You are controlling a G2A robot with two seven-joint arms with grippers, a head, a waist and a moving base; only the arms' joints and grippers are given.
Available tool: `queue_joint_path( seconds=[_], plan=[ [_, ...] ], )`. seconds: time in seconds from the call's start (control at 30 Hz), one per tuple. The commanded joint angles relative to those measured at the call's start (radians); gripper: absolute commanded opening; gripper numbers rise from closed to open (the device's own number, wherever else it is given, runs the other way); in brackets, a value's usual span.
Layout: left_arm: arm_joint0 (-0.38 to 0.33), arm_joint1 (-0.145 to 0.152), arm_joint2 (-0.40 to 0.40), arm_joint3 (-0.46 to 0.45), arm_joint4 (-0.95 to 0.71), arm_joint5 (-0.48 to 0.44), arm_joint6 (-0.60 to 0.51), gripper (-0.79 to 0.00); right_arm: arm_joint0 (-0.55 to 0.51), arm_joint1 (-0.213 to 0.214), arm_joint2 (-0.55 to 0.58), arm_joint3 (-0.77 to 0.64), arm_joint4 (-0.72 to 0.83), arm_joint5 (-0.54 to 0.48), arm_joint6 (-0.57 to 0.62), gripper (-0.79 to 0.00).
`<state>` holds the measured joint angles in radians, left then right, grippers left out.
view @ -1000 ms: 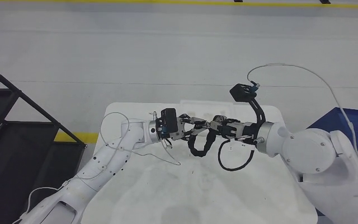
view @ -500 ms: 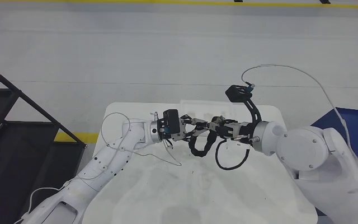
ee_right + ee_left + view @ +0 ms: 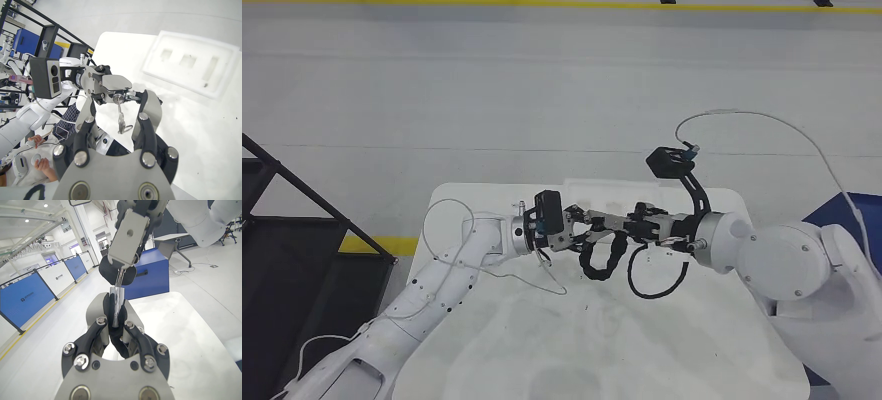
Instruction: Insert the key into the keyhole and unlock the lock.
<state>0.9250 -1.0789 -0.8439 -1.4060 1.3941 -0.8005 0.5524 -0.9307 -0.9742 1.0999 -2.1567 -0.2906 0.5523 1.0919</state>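
Left claw (image 3: 114,308) clamped on the lock (image 3: 117,294), held above the desk (image 3: 692,340). In its keyhole (image 3: 118,98) sits the key (image 3: 121,118); right claw (image 3: 119,102) apart, straddling it. Judged: the key is light, stiff, slick metal; best pinched on its flat head just outside the lock, then twisted gently.

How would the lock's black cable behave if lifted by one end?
Probably bendy, not limp: the cable keeps a rounded loop by the left gripper. Likely light, since that gripper carries it by the clamped cylinder.
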Motion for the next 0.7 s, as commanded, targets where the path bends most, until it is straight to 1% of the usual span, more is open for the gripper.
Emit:
queue_joint_path(
  seconds=[0.0,0.03,0.1,0.23,0.33,0.4,0.53,0.67],
  plan=[
    [-0.001,-0.003,0.0,0.012,-0.017,-0.009,-0.004,-0.785,0.0,0.0,0.013,0.002,0.022,-0.018,-0.009,-0.292],
    [-0.002,-0.005,0.001,0.02,-0.03,-0.018,-0.006,-0.785,-0.001,0.0,0.021,0.004,0.036,-0.034,-0.012,-0.231],
    [-0.006,-0.008,0.002,0.038,-0.058,-0.038,-0.014,-0.785,0.001,0.001,0.034,0.012,0.071,-0.106,-0.005,0.0],
    [-0.016,-0.015,-0.002,0.076,-0.136,-0.087,-0.041,-0.785,0.018,0.011,0.048,0.041,0.044,-0.287,0.075,0.0],
    [-0.025,-0.018,-0.006,0.104,-0.224,-0.155,-0.08,-0.785,0.027,0.017,0.052,0.069,0.063,-0.463,0.128,0.0],
    [-0.034,-0.021,-0.004,0.126,-0.297,-0.212,-0.122,-0.785,0.032,0.021,0.058,0.088,0.042,-0.551,0.142,0.0],
    [-0.053,-0.02,0.027,0.139,-0.453,-0.212,-0.24,-0.785,0.023,0.027,0.069,0.106,0.033,-0.656,0.148,0.0],
    [-0.08,-0.007,0.067,0.139,-0.641,-0.212,-0.373,-0.785,0.011,0.032,0.078,0.111,0.037,-0.728,0.147,0.0]
  ],
)
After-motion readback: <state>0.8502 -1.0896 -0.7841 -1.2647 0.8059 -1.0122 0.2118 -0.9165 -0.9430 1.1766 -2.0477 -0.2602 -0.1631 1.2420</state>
